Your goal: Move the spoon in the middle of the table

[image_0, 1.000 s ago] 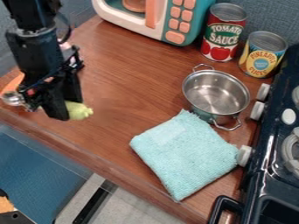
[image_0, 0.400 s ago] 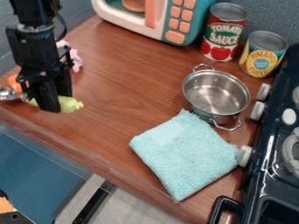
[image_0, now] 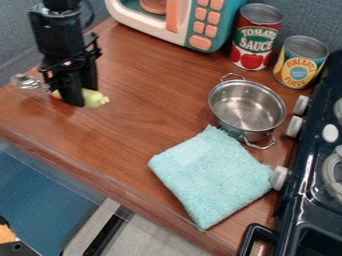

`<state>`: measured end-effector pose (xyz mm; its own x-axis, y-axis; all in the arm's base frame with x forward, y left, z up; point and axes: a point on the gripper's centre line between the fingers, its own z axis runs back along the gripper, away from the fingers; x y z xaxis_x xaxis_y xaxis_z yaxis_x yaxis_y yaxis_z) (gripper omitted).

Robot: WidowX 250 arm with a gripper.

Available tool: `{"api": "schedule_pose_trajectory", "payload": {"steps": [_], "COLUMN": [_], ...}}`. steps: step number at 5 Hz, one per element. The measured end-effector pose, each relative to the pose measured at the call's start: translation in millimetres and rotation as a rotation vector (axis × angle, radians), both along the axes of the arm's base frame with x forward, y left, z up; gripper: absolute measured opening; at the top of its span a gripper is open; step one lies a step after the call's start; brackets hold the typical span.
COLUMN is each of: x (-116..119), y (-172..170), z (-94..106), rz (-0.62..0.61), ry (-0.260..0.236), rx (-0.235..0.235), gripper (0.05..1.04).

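Black-armed, grasping the spoon [image_0: 44,86] by its yellow-green handle [image_0: 97,98] in the hand [image_0: 83,97], over the desk [image_0: 147,85] and well left of the metal pot [image_0: 247,106]. Aiming the bowl end [image_0: 25,81] away from the pot. Showing a turquoise towel [image_0: 210,177] just in front of the pot, the stove [image_0: 300,200] to its right.

Hand [image_0: 81,98] grips spoon [image_0: 95,97], upper left; cloth [image_0: 210,175] just beside pot [image_0: 246,107]; toy microwave [image_0: 190,25] at top.

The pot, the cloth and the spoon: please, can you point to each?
Pot [image_0: 244,111], camera view, inner bottom.
Cloth [image_0: 215,179], camera view, middle of top.
Spoon [image_0: 95,98], camera view, end of green handle.
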<state>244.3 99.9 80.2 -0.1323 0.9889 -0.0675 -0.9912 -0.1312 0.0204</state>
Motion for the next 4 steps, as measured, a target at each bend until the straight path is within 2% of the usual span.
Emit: {"api": "schedule_pose_trajectory", "payload": {"steps": [1,2,3,4], "x": [18.6,27.9,43.4,57.4], "y": [-8.4,-17.8,-27.2,-30.4], "z": [-8.8,-20.4,-20.4,-11.3], "rz": [-0.062,-0.095,-0.16,-0.198], "ry": [0.006,0.021,-0.001,-0.042], "rx": [-0.018,-0.057,-0.068,-0.08], "gripper": [0.393,0.393,0.392,0.391]}}
